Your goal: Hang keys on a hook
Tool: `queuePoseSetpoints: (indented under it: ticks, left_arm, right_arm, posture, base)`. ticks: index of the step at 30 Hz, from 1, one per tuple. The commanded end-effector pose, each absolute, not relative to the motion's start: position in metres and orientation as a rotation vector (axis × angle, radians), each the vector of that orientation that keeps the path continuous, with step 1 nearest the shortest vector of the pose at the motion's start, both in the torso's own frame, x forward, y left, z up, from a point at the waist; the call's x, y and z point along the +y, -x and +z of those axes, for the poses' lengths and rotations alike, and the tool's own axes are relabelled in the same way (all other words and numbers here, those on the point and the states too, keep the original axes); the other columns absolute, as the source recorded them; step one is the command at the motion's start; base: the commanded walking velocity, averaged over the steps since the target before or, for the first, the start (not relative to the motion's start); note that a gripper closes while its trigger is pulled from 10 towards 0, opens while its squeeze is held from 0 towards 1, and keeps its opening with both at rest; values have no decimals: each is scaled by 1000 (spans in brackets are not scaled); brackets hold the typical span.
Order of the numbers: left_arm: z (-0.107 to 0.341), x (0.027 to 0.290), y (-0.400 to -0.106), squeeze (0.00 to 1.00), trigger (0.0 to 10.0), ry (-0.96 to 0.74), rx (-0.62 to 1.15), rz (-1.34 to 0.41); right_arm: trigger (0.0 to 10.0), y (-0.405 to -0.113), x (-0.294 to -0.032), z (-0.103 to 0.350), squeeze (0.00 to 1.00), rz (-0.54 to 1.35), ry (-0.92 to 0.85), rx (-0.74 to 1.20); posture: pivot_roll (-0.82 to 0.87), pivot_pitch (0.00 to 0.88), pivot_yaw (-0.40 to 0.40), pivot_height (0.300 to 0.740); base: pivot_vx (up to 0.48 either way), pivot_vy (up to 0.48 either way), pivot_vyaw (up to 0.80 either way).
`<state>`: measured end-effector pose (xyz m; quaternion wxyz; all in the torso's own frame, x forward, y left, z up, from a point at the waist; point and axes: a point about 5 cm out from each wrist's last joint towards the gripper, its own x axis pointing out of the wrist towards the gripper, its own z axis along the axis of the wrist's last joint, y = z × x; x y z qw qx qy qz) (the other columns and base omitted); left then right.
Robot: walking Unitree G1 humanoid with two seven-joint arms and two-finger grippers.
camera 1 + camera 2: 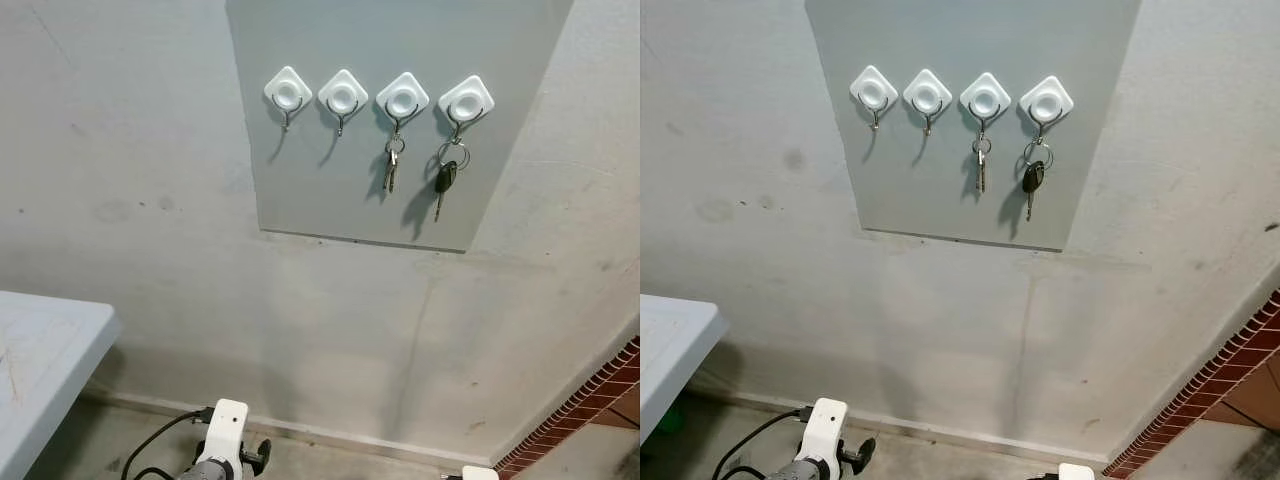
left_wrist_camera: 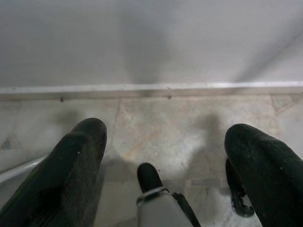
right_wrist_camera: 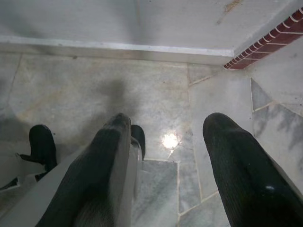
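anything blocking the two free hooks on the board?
Nothing visible. The two left hooks are bare, with open wall below them. Keys hang on the third hook and the fourth hook. Both grippers hang low, empty.

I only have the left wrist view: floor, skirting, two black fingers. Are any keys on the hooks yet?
Observer: Yes, a silver key hangs from the third hook from the left.
Operator: And the other hooks?
Observer: A black-headed key hangs by its ring on the fourth hook; the two left hooks are bare.
Operator: Is the right gripper carrying anything?
Observer: No. The right gripper points at the floor, fingers apart, nothing between.
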<state>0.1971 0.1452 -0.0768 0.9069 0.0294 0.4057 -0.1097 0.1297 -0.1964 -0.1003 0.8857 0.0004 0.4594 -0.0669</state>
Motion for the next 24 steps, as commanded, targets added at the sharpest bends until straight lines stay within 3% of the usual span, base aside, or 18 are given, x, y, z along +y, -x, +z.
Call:
queuePoseSetpoints:
  ticks: [1, 8, 24]
  left_arm:
    - [-80, 148, -191, 0, 10000, -69, 866, -224]
    - [-84, 148, -184, 0, 10000, -55, 887, -219]
    - [-82, 145, -188, 0, 10000, -114, 866, -254]
  right_arm:
    - [10000, -128, -194, -102, 0, -121, 10, 972]
    - [10000, -126, -193, -103, 0, -105, 41, 986]
    - [10000, -128, -191, -103, 0, -4, 111, 1006]
  posture:
    - [-50, 23, 32, 740]
    - [-50, 18, 2, 740]
    - [-15, 0, -53, 740]
  base:
    - [0, 0, 0]
    - [0, 0, 0]
    - [0, 0, 800]
